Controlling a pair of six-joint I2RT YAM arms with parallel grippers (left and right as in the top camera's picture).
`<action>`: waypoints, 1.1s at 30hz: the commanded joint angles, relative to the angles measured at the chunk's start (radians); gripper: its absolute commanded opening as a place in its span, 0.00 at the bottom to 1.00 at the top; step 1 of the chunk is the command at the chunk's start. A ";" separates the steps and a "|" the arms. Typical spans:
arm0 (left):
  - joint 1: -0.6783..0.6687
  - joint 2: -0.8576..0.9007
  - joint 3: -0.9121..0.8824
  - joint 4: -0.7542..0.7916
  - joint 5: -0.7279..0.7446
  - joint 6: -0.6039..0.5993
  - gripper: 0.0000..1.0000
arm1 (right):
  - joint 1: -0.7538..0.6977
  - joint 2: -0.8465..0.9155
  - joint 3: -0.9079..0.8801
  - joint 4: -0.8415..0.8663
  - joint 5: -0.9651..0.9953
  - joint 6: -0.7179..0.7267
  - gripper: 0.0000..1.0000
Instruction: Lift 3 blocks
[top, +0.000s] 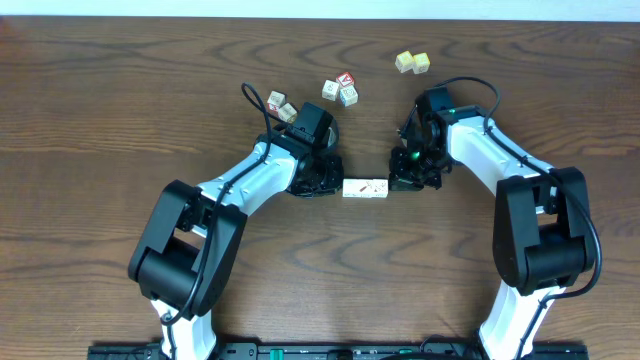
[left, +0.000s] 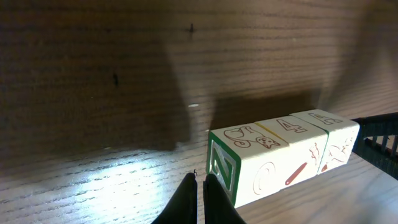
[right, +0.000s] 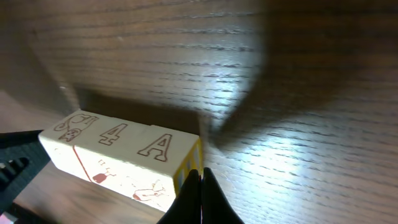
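Overhead, the left gripper (top: 333, 186) is clenched, its tips pressed against one end of a row of three blocks (top: 365, 187) at the centre of the frame. The right gripper (top: 396, 183), also clenched, presses the opposite end.

The left wrist view shows the closed fingers (left: 184, 204) against the green-edged block (left: 239, 169). The block marked 4 (left: 291, 146) and the block marked A (left: 329, 134) touch in line beyond it. The right wrist view shows the other gripper's tips meeting the yellow-striped end face of the block marked A.

Whether the row rests on the bench (top: 100, 120) cannot be told. Toward the upper part of the overhead frame lie a red-topped cluster (top: 341, 89), a pale yellow pair (top: 412, 62), and two more cubes (top: 281, 105) beside the left arm.
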 joint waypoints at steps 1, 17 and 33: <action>0.000 0.019 0.008 -0.007 -0.012 -0.002 0.07 | -0.003 0.008 -0.019 0.012 -0.051 -0.013 0.01; 0.000 0.027 0.007 -0.010 0.000 -0.002 0.07 | -0.003 0.008 -0.063 0.099 -0.111 0.015 0.01; 0.000 0.027 0.007 -0.009 -0.001 -0.001 0.07 | -0.003 0.008 -0.060 0.111 -0.130 0.016 0.01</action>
